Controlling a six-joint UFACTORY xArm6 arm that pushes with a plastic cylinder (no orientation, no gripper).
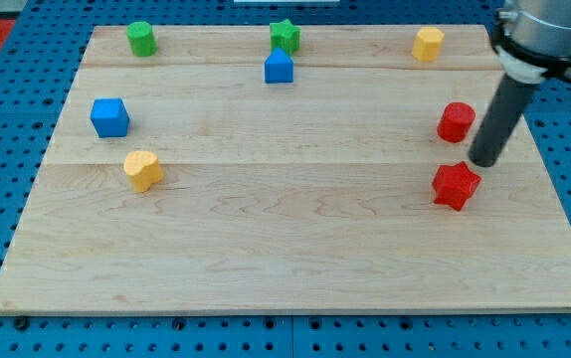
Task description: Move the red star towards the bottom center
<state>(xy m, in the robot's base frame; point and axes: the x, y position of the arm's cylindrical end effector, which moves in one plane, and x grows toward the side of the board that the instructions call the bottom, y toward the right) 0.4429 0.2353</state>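
Note:
The red star (pixel 456 186) lies at the view's right on the wooden board (pixel 285 259), a little below mid-height. My tip (pixel 484 162) stands just up and to the right of the star, close to it, with a small gap. A red round block (pixel 456 121) sits above the star, just left of the rod.
A green round block (pixel 141 39) is at the top left. A green star (pixel 285 36) and a blue block (pixel 279 67) are at the top middle. A yellow block (pixel 427 44) is at the top right. A blue cube (pixel 109 116) and a yellow heart (pixel 143 170) are at the left.

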